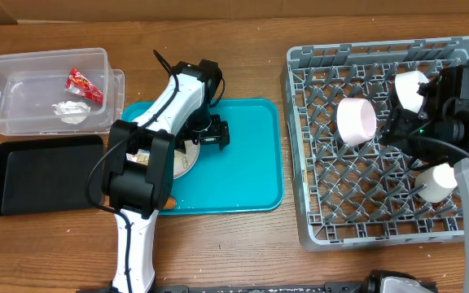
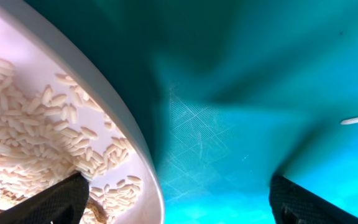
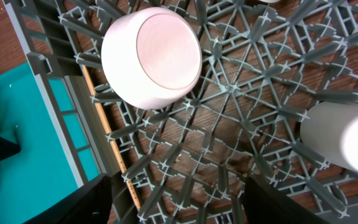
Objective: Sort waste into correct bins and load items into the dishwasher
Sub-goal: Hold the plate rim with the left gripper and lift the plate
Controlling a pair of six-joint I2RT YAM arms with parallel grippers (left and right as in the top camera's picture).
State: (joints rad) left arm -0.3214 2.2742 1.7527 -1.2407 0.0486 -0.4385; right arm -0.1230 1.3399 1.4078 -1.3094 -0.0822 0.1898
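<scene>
Two sets of fingers spread wide, nothing held in either. Biggest first: grey dish rack, straight below the right gripper, only bare grid floor between its parted fingers. Reads as a free hand waiting over the loading zone.

Next down, teal tray, spread beneath the left gripper as a staging spot for unsorted things. Clear tub and black tray, well away from both sets of fingers, parked side by side for easy drops.

Then the white plate, rim passing up between the left fingers: one finger over the food side, the other over bare teal. Looks lined up to pinch that rim; contact impossible to tell.

Bowl tipped on its side ahead of the right fingertips, propped in the pegs, probably for draining. Second bowl further beyond. Small cup just beside one right finger, chopsticks along the rack edge past the other.

Smallest: red wrapper and paper wad in the tub. Rice heaped on the plate beside the left finger, surely to be tipped out before racking.
</scene>
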